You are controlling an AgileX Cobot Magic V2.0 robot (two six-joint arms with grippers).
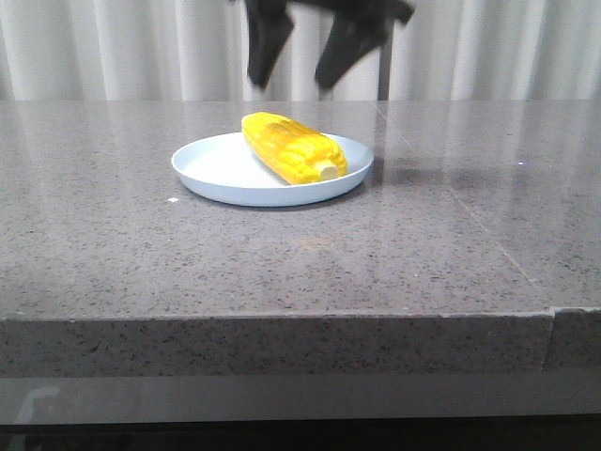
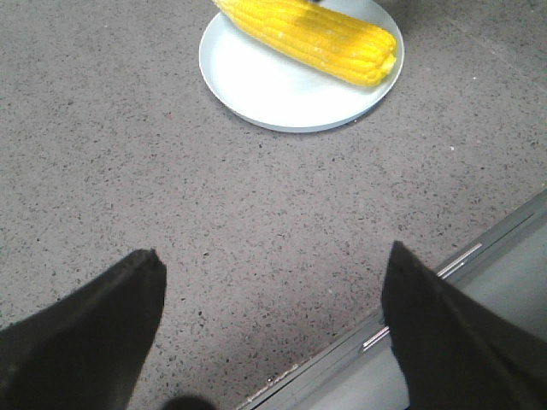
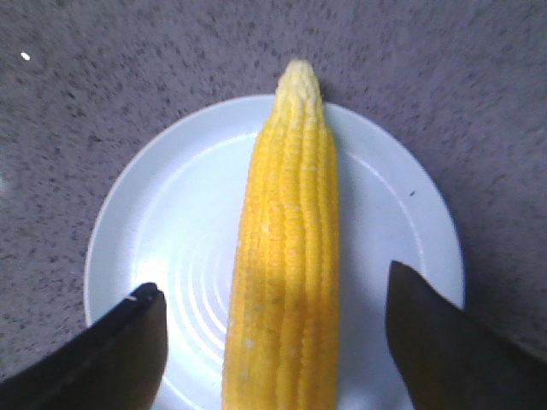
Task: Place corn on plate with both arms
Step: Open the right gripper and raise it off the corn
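The bright yellow corn [image 1: 291, 147] lies on the pale blue-white plate [image 1: 221, 169] at the middle of the table, its pale stub end toward the front. My right gripper [image 1: 291, 80] hangs open above the corn, apart from it. In the right wrist view the corn [image 3: 291, 239] runs lengthwise between the open jaws [image 3: 273, 290] over the plate [image 3: 171, 222]. My left gripper [image 2: 273, 256] is open and empty over bare table by an edge, well away from the plate [image 2: 273, 94] and corn [image 2: 312, 34]. It is out of the front view.
The grey speckled stone table [image 1: 141, 254] has its front edge [image 1: 282, 319] near the camera. A table edge with a metal rail [image 2: 461, 256] shows by the left gripper. White curtains [image 1: 113, 47] and a thin upright post [image 1: 383, 70] stand behind the table.
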